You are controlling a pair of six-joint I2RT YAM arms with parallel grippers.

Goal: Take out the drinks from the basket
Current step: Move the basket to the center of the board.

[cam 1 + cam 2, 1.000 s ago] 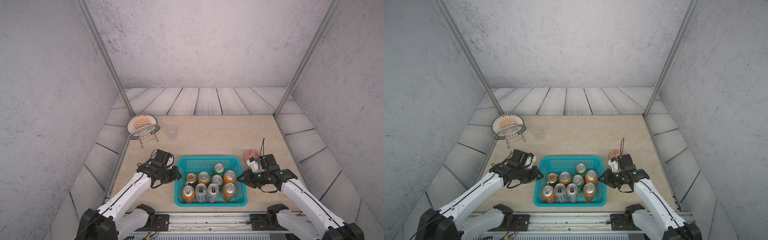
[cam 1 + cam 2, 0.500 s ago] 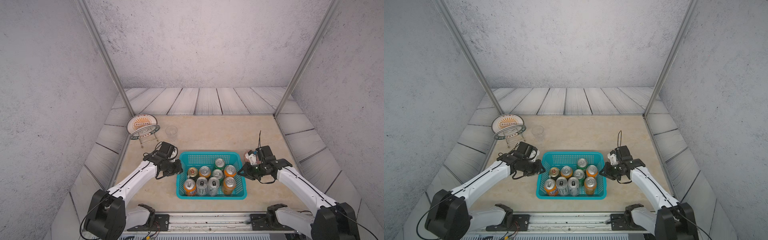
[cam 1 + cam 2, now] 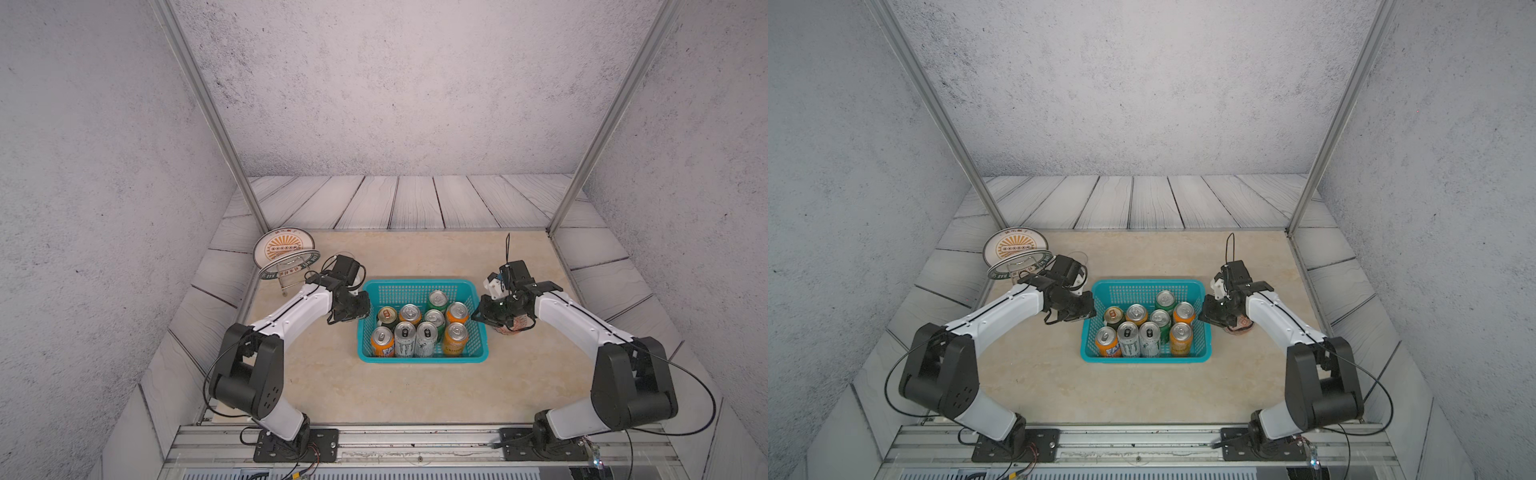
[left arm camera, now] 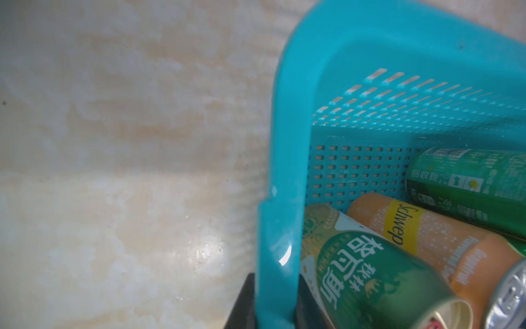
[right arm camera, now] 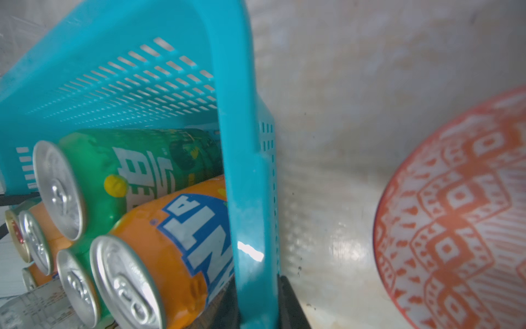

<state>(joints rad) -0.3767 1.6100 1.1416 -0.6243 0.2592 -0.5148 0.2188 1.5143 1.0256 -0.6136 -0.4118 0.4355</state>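
The tan table (image 3: 415, 399) holds a plate (image 3: 284, 248) on a wire stand (image 3: 287, 286) at the back left, and an orange patterned bowl (image 5: 455, 213) on the right.

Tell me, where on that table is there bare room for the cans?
Bare table: the wide strip between the basket and the front rail, and the stretch behind it up to the wooden planks. Crowded: both basket ends, clamped by the left claw and right claw, plus the plate stand and patterned bowl.
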